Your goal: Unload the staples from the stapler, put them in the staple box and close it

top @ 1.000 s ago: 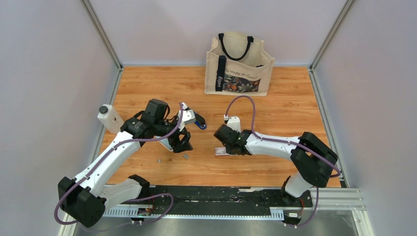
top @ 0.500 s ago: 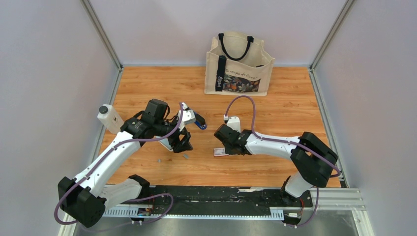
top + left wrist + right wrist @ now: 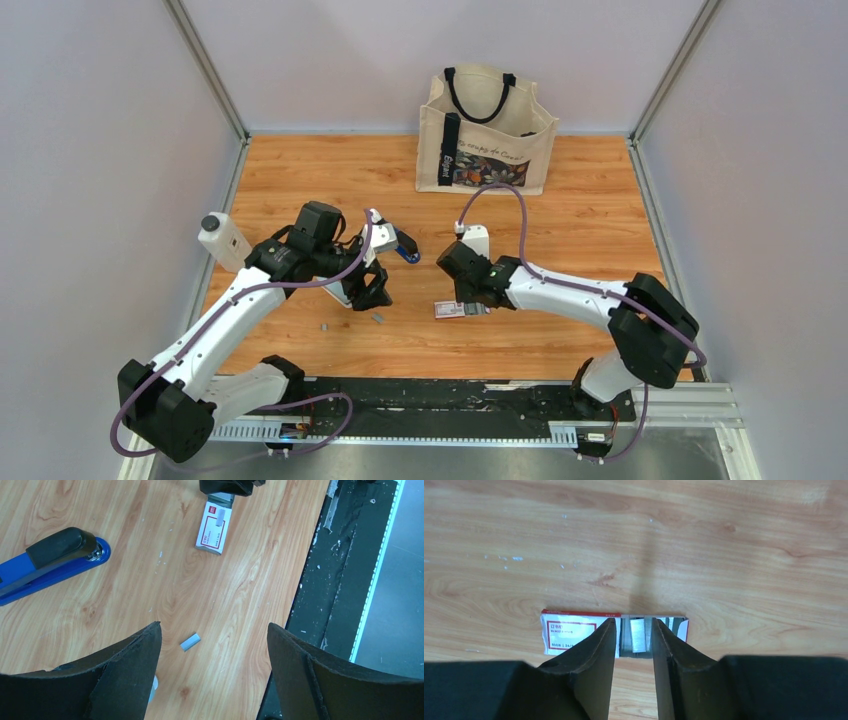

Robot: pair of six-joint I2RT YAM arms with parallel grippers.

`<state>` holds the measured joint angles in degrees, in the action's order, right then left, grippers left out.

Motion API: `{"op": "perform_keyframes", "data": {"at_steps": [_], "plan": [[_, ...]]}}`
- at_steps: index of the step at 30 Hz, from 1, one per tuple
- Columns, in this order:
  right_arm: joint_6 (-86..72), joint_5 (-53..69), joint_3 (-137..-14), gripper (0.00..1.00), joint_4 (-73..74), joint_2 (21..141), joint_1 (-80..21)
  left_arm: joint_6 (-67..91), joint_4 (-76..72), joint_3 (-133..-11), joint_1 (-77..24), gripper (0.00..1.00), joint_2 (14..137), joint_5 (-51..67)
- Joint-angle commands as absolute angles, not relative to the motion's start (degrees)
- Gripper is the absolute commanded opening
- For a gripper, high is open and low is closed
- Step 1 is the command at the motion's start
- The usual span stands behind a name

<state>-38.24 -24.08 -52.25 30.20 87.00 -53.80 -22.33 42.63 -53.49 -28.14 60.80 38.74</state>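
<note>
The blue stapler (image 3: pixel 406 249) lies on the wooden table just right of my left wrist; in the left wrist view (image 3: pixel 50 565) it lies at the left, apart from the fingers. A short silvery strip of staples (image 3: pixel 190 641) lies loose on the wood below my left gripper (image 3: pixel 214 627), which is open and empty above it; the strip also shows in the top view (image 3: pixel 378 318). My right gripper (image 3: pixel 633 622) hovers with its jaws narrowly apart over the pulled-out tray of a white-and-red box (image 3: pixel 574 632), where another silvery strip (image 3: pixel 638 636) lies.
A small grey piece (image 3: pixel 324 326) lies left of the loose strip. A white black-capped bottle (image 3: pixel 222 240) stands at the left wall. A tote bag (image 3: pixel 487 130) stands at the back. A pale white object (image 3: pixel 340 291) sits under my left gripper. The black base rail (image 3: pixel 345 570) borders the near edge.
My right wrist has risen slightly above the box. The left arm, stapler and loose strip have not moved.
</note>
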Motion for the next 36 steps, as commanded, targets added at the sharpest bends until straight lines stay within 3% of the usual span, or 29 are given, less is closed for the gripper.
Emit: {"op": "perform_keyframes", "data": {"at_steps": [1,10,36], "plan": [[-36.4,-26.1,-55.1,0.34,30.3,86.6,-51.9,-23.9,43.1,-53.4,-28.4,0.85,60.0,40.3],[-34.9,-27.4,-55.4,0.19,28.4,89.8,-49.9,-24.0,43.0,-53.5,-28.4,0.85,60.2,40.3],[-35.2,-23.5,-52.7,0.16,24.6,92.4,-49.9,-24.3,43.2,-53.4,-28.4,0.85,60.2,40.2]]}}
